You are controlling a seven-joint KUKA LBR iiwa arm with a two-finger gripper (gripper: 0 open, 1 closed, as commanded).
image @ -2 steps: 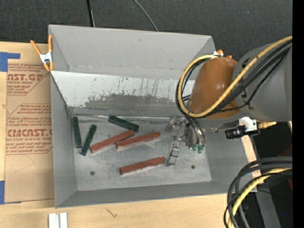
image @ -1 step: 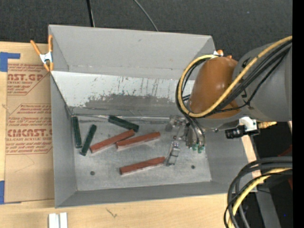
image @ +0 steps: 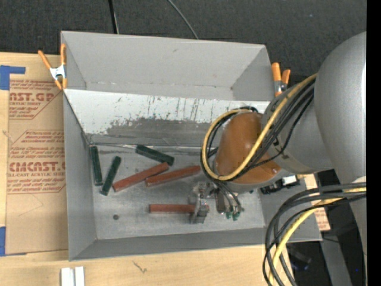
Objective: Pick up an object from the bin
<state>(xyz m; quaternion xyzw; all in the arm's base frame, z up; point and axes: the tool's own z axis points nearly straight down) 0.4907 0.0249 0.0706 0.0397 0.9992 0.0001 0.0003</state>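
Observation:
My gripper (image: 213, 210) is low over the bin's floor at the front right, under the orange-covered wrist. I can see no bare floor between its fingers. Its fingers are at the right end of a short red-brown stick (image: 171, 208) that lies flat along the front of the bin; whether they touch I cannot tell. A longer red-brown stick (image: 174, 175) lies just behind and to the left of the gripper.
Another red-brown stick (image: 139, 178) lies left of centre. A dark green stick (image: 155, 154) rests near the back slope, and two more green sticks (image: 95, 164) (image: 111, 175) lie by the left wall. The arm and its cables cover the bin's right side.

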